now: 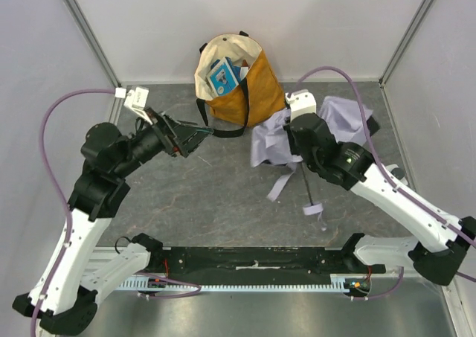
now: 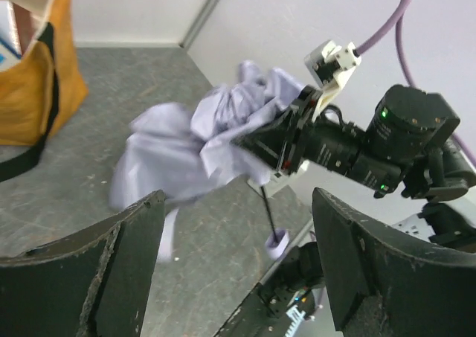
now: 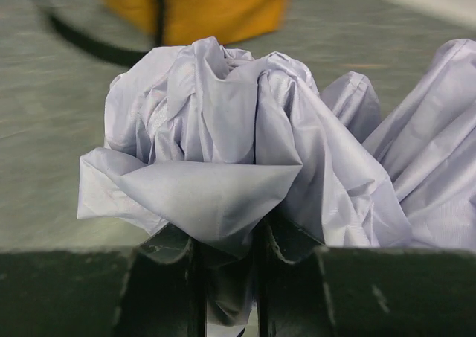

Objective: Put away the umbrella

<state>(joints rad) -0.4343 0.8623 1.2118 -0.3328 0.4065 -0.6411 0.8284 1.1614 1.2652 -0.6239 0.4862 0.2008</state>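
The umbrella [image 1: 269, 142] is a crumpled pale lavender canopy held up above the grey table right of centre. Its slim black shaft [image 1: 306, 182] points toward the near edge and ends in a small lavender cap [image 1: 312, 207]. My right gripper [image 1: 291, 138] is shut on a fold of the canopy. In the right wrist view the fabric [image 3: 223, 151] bunches up between and over the closed fingers [image 3: 165, 277]. My left gripper [image 1: 205, 133] is open and empty, left of the umbrella and apart from it. In the left wrist view the umbrella [image 2: 193, 147] lies ahead of the wide-open fingers [image 2: 119, 277].
A mustard-and-cream tote bag [image 1: 249, 91] stands open at the back centre with blue items inside, its black strap [image 1: 223, 132] lying on the table. It also shows in the left wrist view [image 2: 37, 76] and the right wrist view [image 3: 216, 10]. White walls enclose the table. A black rail [image 1: 253, 261] runs along the near edge.
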